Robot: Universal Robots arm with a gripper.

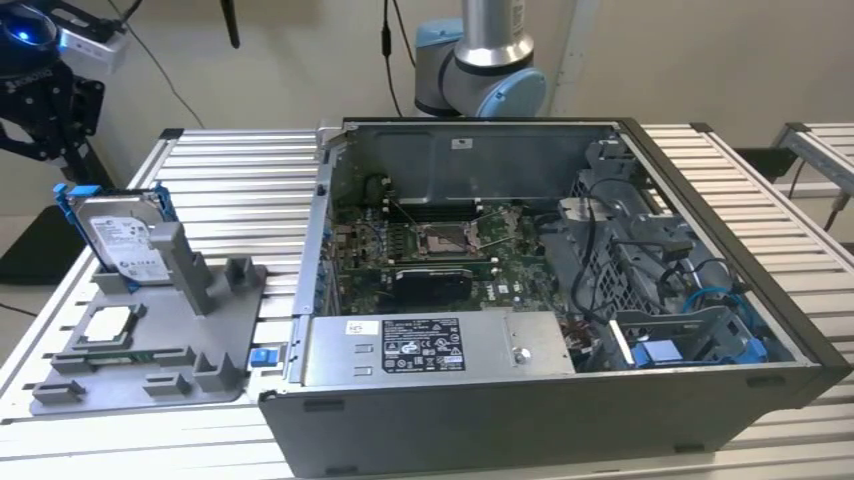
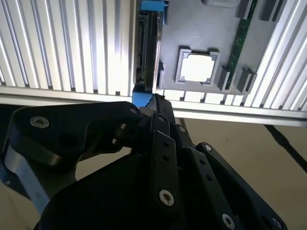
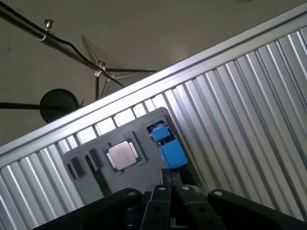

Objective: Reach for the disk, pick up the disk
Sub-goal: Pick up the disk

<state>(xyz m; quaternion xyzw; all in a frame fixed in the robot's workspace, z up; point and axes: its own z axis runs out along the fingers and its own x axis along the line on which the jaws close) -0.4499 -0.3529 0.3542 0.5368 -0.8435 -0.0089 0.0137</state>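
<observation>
The disk [image 1: 123, 240] stands on edge in a grey holder [image 1: 200, 330] at the exterior view's left, its silver face and white label framed by a blue bracket. My black gripper [image 1: 43, 140] hangs above it and further to the exterior view's left, apart from it, over the table's edge. In the second wrist view the disk [image 2: 146, 48] appears edge-on beyond the gripper [image 2: 156, 100]. In the first wrist view the disk's blue bracket [image 3: 170, 148] lies just past the gripper [image 3: 170, 176]. The fingers meet at their tips with nothing between them.
A square silver chip [image 1: 107, 325] lies in the holder beside the disk, with a memory stick [image 2: 240, 38] near it. A small blue clip [image 1: 263, 356] sits at the holder's corner. An open computer case [image 1: 534, 300] stands on the slatted table [image 1: 240, 180], in front of the arm's base [image 1: 481, 70].
</observation>
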